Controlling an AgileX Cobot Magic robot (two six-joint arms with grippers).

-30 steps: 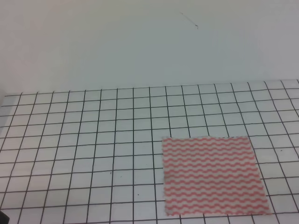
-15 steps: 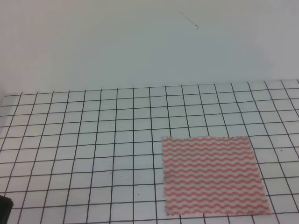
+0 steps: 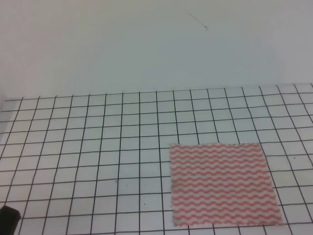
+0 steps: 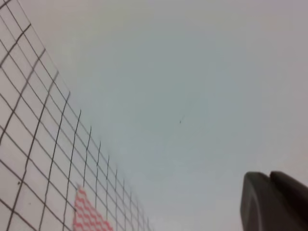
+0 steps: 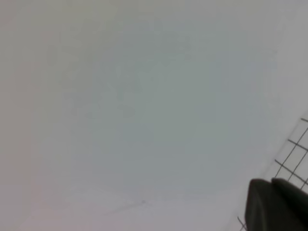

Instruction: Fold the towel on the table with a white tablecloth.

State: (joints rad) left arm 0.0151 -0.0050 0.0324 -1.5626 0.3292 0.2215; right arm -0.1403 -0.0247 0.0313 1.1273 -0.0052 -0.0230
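Pinkish-red and white wavy stripes mark the towel (image 3: 224, 184), which lies spread flat in a single layer on the bench with a white tablecloth (image 3: 98, 147), toward the near right of the overhead view. Its edges run roughly along the black grid lines, and I see no crease or lifted corner, so I judge that no fold is made yet. Laid out flat like this, each corner is free to be pinched.

Only a dark bit of my left claw (image 3: 9, 219) shows at the bottom left edge overhead, well apart from the towel. In the left wrist view a dark piece of it sits in the lower right corner, with the towel's striped corner low in the picture; whether it is released or clenched, I cannot tell. My right claw (image 5: 279, 204) is a dark shape in its own wrist view, facing the plain wall (image 5: 134, 106); there too I cannot tell.
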